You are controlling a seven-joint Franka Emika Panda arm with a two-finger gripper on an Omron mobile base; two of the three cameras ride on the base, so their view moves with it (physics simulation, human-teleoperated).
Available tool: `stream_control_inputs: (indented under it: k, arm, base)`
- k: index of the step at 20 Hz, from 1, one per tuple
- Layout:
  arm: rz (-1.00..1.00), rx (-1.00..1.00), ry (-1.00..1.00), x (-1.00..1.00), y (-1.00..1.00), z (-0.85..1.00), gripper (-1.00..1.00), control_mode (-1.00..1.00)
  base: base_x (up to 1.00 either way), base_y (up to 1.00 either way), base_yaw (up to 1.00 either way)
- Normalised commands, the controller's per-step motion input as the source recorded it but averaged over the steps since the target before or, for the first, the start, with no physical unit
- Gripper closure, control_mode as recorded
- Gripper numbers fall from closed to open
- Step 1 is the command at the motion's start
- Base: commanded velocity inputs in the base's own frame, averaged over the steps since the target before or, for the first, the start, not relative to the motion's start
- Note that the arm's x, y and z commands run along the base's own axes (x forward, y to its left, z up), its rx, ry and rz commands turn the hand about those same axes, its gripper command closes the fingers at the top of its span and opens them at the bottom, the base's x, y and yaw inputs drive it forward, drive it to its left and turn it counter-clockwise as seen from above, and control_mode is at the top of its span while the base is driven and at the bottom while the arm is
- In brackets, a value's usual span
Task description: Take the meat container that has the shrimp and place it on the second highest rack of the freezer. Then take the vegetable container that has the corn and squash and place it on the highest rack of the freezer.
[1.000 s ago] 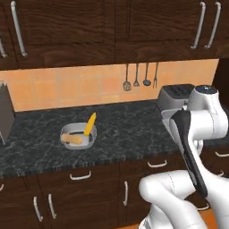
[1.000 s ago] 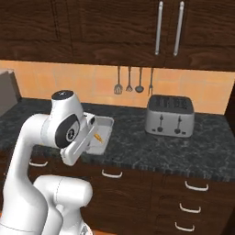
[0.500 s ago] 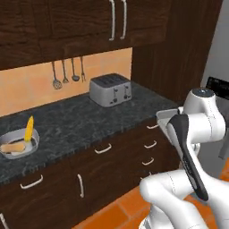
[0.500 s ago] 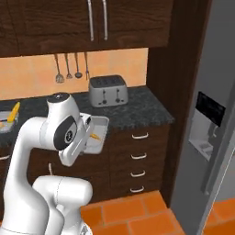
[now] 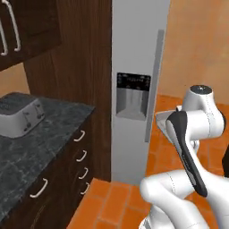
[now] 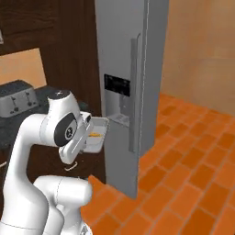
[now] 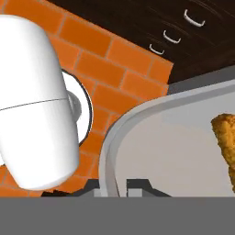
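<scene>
Base swung from the counter to face the freezer (image 5: 134, 85), door open. Gripper (image 7: 112, 186) stayed clamped narrow on the rim of the tray (image 6: 97, 137), held beside the arm, shrimp (image 6: 94, 134) inside. Freezer needs no opening.

The arm (image 6: 50, 137) stands at lower left and carries a grey container (image 6: 97, 136) with an orange piece (image 6: 95, 134) inside, just beside the open freezer (image 6: 131, 87); a toaster (image 6: 17, 99) is at left.
</scene>
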Motion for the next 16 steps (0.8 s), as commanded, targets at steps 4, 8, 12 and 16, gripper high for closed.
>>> stream_control_inputs:
  k: [4,8,12,16]
  arm:
    - [0.0,0.0,0.0,0.0,0.0,0.0,1.0,1.0]
    - [0.0,0.0,0.0,0.0,0.0,0.0,1.0,1.0]
    - [0.0,0.0,0.0,0.0,0.0,0.0,1.0,1.0]
    - [0.0,0.0,0.0,0.0,0.0,0.0,1.0,1.0]
  base:
    - [-0.13,0.0,-0.94]
    - [-0.04,0.0,-0.94]
    - [0.09,0.0,-0.73]
    - [0.39,-0.12,-0.28]
